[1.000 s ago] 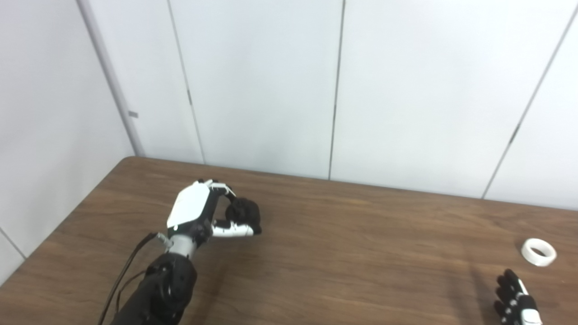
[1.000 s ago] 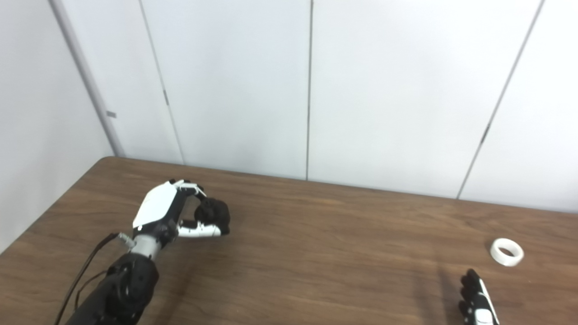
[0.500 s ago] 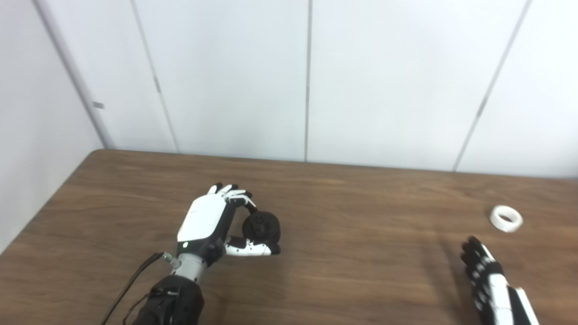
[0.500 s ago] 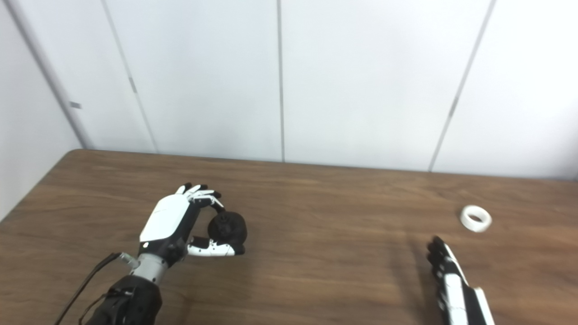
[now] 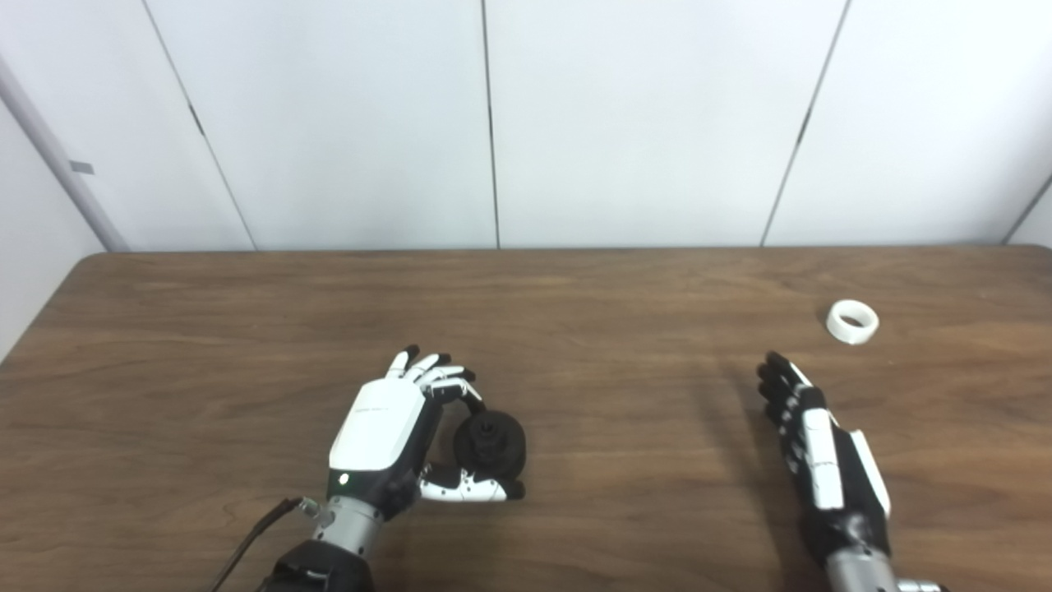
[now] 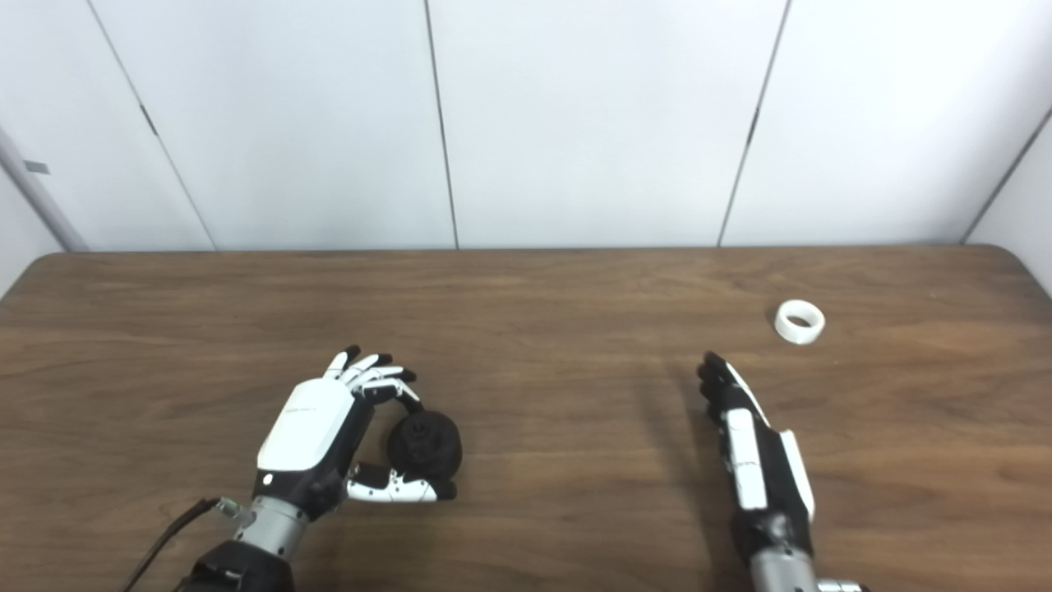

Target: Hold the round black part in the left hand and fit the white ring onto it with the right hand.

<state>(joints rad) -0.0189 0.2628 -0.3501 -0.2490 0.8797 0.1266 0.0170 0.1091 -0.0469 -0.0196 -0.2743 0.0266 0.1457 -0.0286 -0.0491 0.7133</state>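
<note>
My left hand (image 5: 386,432) is shut on the round black part (image 5: 491,441), pinching it between a curled finger above and the thumb below, just over the wooden table (image 5: 592,329). The part's face with a small hub turns up toward the camera. The white ring (image 5: 852,321) lies flat on the table at the far right. My right hand (image 5: 814,444) is open, fingers stretched forward, and sits short of the ring, to its near left, holding nothing.
White wall panels (image 5: 493,123) rise straight behind the table's far edge. A dark cable (image 5: 246,547) trails from my left wrist at the bottom edge. The table's rounded far right corner (image 6: 1007,251) shows in the right eye view.
The camera has swung to the right, shifting the whole picture. My right hand shows higher in the picture with this shift, but is no nearer the ring. My left hand still holds the black part.
</note>
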